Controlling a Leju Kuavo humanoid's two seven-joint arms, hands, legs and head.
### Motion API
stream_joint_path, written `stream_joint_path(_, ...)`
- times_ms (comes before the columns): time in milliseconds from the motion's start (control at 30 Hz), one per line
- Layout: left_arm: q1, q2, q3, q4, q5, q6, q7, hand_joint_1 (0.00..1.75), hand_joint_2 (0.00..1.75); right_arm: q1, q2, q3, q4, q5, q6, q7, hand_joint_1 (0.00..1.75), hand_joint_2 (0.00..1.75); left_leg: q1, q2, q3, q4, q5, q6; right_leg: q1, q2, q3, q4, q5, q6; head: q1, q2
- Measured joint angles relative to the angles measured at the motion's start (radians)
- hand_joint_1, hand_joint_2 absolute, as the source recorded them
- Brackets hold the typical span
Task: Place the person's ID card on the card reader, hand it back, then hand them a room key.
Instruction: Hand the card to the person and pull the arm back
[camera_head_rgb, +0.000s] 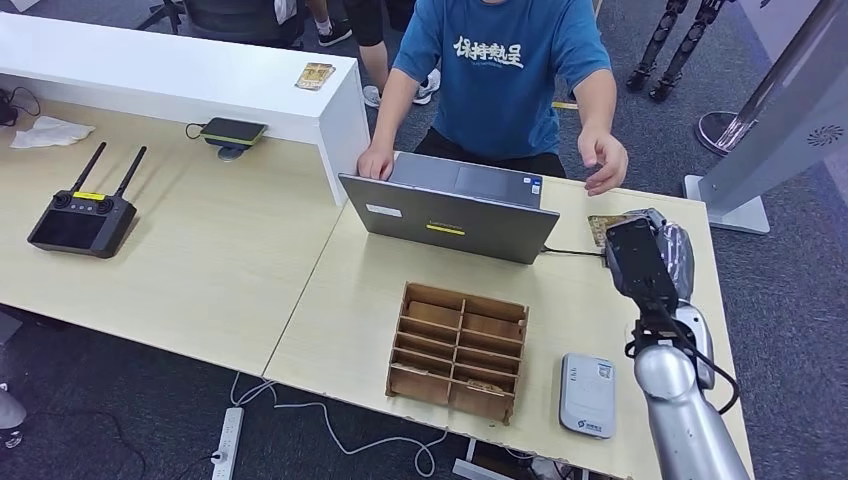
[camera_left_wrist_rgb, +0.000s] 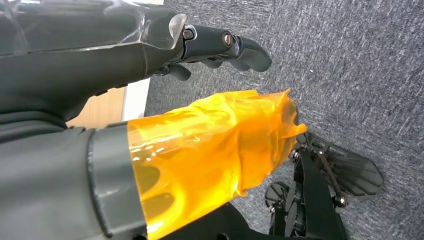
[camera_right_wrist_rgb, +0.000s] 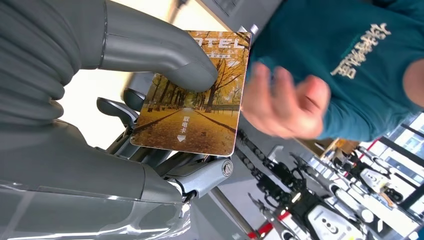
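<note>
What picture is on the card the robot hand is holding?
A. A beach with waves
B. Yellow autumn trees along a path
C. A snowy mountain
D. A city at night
B: in the right wrist view the right robot hand holds a card showing golden trees lining a leaf-covered path.

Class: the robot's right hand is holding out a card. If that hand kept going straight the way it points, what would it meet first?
Probably the person's hand, open just beyond the card that the right hand pinches; depth is unclear.
</note>
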Motion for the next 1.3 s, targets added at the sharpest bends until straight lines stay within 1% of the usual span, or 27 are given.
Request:
stream_joint_path(267, -0.004, 0.004, -0.003, 0.000, -0.020, -0.006, 0.009, 0.00, 0.00, -0.213, -0.002, 0.002, 0.167, 0.082, -0.029, 0.034, 1.75, 1.75, 0.000, 0.000, 0.000, 0.000, 0.001, 0.000, 0.000, 0.000, 0.000, 0.000, 0.001, 0.000, 0.000, 0.000)
stream_joint_path(367, -0.004, 0.005, -0.004, 0.000, -0.021, -0.007, 0.010, 0.00, 0.00, -0.263, -0.004, 0.002, 0.201, 0.091, -0.033, 0.038, 1.75, 1.75, 0.000, 0.000, 0.000, 0.000, 0.001, 0.000, 0.000, 0.000, 0.000, 0.000, 0.000, 0.000, 0.000, 0.000)
stream_joint_path(533, -0.005, 0.008, -0.007, 0.000, -0.021, -0.008, 0.010, 0.00, 0.00, -0.290, -0.005, 0.002, 0.230, 0.097, -0.037, 0.039, 1.75, 1.75, 0.000, 0.000, 0.000, 0.000, 0.001, 0.000, 0.000, 0.000, -0.001, 0.000, 0.000, 0.000, 0.000, 0.000)
stream_joint_path(667, -0.005, 0.009, -0.009, 0.000, -0.027, -0.008, 0.011, 0.00, 0.00, -0.310, -0.006, 0.004, 0.248, 0.137, -0.049, 0.050, 1.75, 1.75, 0.000, 0.000, 0.000, 0.000, 0.001, 0.000, 0.000, 0.000, -0.001, 0.000, 0.000, 0.000, 0.000, 0.000)
stream_joint_path(867, -0.005, 0.010, -0.014, 0.000, -0.039, -0.013, 0.018, 0.00, 0.00, -0.399, -0.010, 0.006, 0.308, 0.235, -0.064, 0.084, 1.75, 1.75, 0.000, 0.000, 0.000, 0.000, 0.001, 0.000, 0.000, 0.000, -0.001, 0.000, 0.001, 0.000, 0.000, 0.000)
stream_joint_path(1033, -0.006, 0.012, -0.026, 0.000, -0.042, -0.014, 0.021, 0.00, 0.00, -0.457, -0.010, 0.006, 0.350, 0.276, -0.073, 0.092, 1.75, 1.75, 0.000, 0.000, 0.000, 0.000, 0.001, 0.000, 0.000, 0.000, -0.001, 0.000, 0.001, 0.000, 0.000, 0.000)
stream_joint_path(1300, -0.008, 0.013, -0.028, 0.000, -0.047, -0.013, 0.024, 0.00, 0.00, -0.474, -0.010, 0.006, 0.367, 0.303, -0.095, 0.090, 1.75, 1.75, 0.000, 0.000, 0.000, 0.000, 0.001, 0.000, 0.000, 0.000, -0.001, 0.000, 0.000, -0.001, 0.000, 0.000)
